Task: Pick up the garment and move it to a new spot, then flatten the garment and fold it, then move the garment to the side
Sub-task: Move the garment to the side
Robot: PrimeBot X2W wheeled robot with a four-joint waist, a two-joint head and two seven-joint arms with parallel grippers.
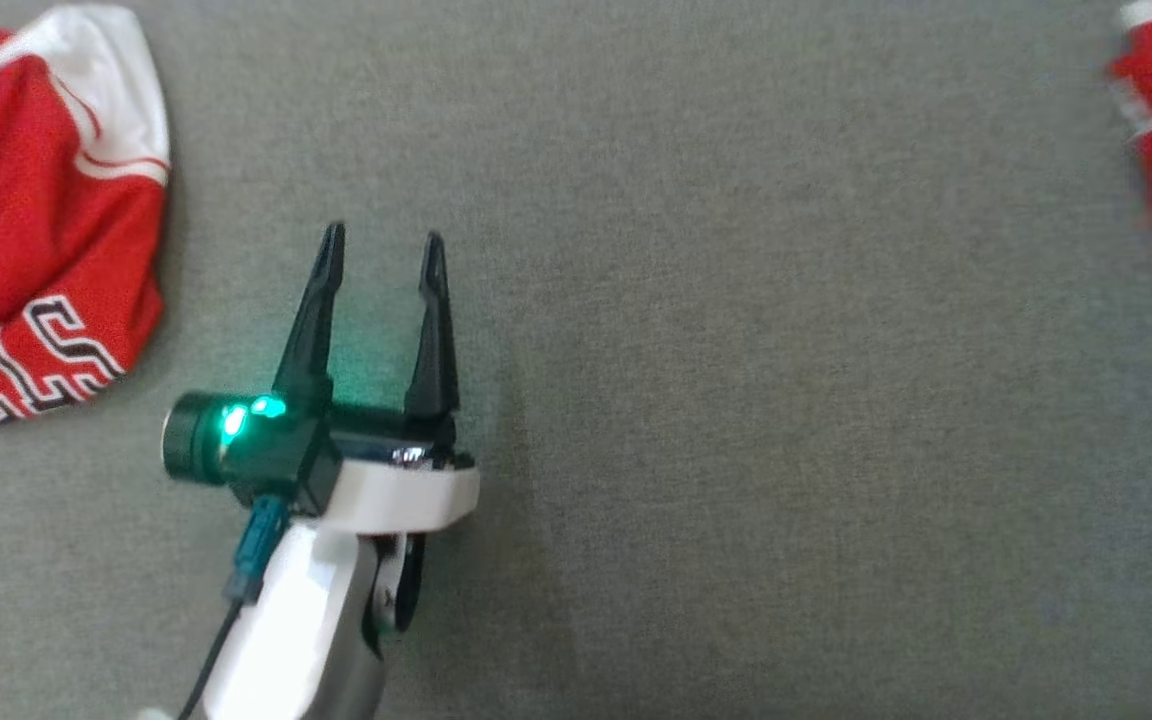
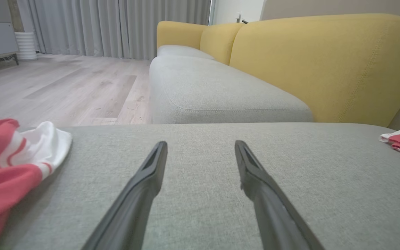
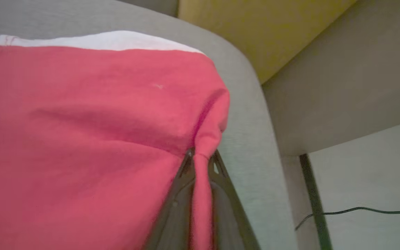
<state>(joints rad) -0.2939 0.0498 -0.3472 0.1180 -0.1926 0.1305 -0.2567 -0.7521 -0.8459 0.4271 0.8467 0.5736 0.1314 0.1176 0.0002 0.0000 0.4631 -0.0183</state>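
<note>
At the cushion [image 3: 252,166] edge, right gripper [image 3: 201,157] pinches red garment [image 3: 82,121]; left gripper [image 1: 383,237] spread, idle. Let go of the garment.

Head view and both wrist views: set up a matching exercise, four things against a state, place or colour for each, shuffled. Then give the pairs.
Things
1. left gripper
2. right gripper
3. lettered jersey
4. sofa back

States, places, colours
A. yellow
B. shut on a pinched fold of the red garment
C. open, nothing between its fingers
D. lying crumpled at the head view's left edge

Pairs: 1-C, 2-B, 3-D, 4-A
</note>
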